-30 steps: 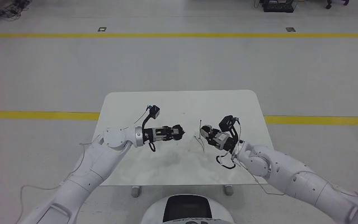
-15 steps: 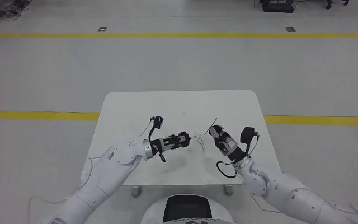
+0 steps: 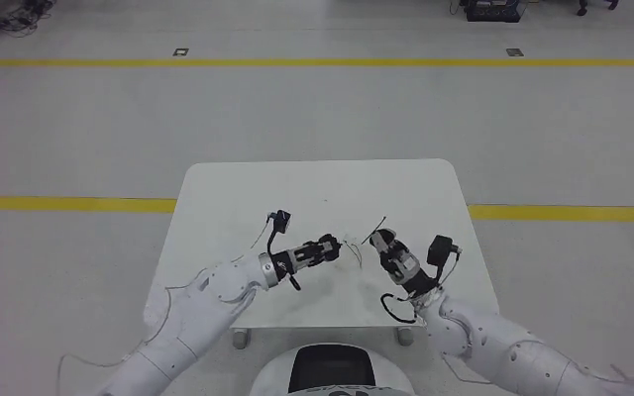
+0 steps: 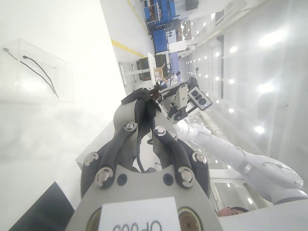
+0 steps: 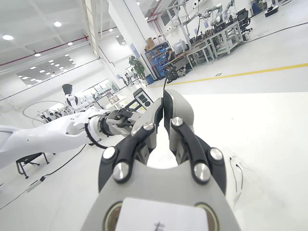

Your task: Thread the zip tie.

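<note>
A thin black zip tie (image 3: 378,227) sticks out slantwise from my right gripper (image 3: 377,239), which is shut on it above the table's near middle. In the right wrist view the tie (image 5: 164,85) rises from between the shut fingertips of the gripper (image 5: 163,100). My left gripper (image 3: 336,245) faces it from a short distance away. Its fingers (image 4: 134,111) are closed. The two grippers are at an angle to each other, nearly tip to tip.
Two spare black zip ties (image 4: 38,70) lie on the white table (image 3: 248,198) under the grippers, also seen from the right wrist as spare ties (image 5: 237,171). The table's far half is bare. A black cable loop (image 3: 396,302) hangs by the near edge.
Both arms have drawn back toward the table's near edge. The right gripper has turned, so the tie now slants instead of standing straight. Both grips are unchanged.
</note>
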Available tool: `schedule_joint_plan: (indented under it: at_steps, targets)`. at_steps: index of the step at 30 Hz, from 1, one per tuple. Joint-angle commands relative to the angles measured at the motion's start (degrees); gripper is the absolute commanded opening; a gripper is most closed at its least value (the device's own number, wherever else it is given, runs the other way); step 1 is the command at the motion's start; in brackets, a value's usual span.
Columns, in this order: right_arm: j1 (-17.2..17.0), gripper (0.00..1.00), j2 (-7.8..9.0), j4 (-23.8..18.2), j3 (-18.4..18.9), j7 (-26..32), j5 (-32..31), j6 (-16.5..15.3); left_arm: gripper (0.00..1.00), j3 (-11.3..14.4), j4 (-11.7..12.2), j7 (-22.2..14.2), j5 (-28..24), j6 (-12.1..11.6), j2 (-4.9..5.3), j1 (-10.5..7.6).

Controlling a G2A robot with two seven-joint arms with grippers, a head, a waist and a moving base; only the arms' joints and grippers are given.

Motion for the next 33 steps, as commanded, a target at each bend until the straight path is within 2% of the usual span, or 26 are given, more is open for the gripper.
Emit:
schedule_joint_plan:
  at_steps: [1,6,12,15,23,33]
  targets:
    - [-0.1,0.0,-0.07,-0.2,0.2,0.4,0.1,0.2,0.0,0.1,-0.2,1.1,-0.3,0.0,-0.09,0.4]
    - [-1.5,0.0,-1.45,0.1,1.7,0.3,0.3,1.0,0.0,1.7,-1.4,7.3,1.5,0.0,-0.88,2.35]
    - [-1.9,0.0,-3.78,2.0,2.4,0.9,0.0,0.9,0.0,2.8,-2.0,11.7,4.8,0.0,-1.69,2.95]
    - [-1.8,0.0,-4.83,3.1,2.7,1.3,-0.6,0.4,0.0,2.8,-2.0,12.6,5.3,0.0,-1.97,3.17]
    - [-1.8,0.0,-4.83,3.1,2.7,1.3,-0.6,0.4,0.0,2.7,-2.3,13.2,5.6,0.0,-2.17,3.39]
    - [-4.3,0.0,-5.88,1.9,6.2,3.7,-2.9,1.3,0.0,2.7,-2.3,13.2,5.6,0.0,-2.17,3.39]
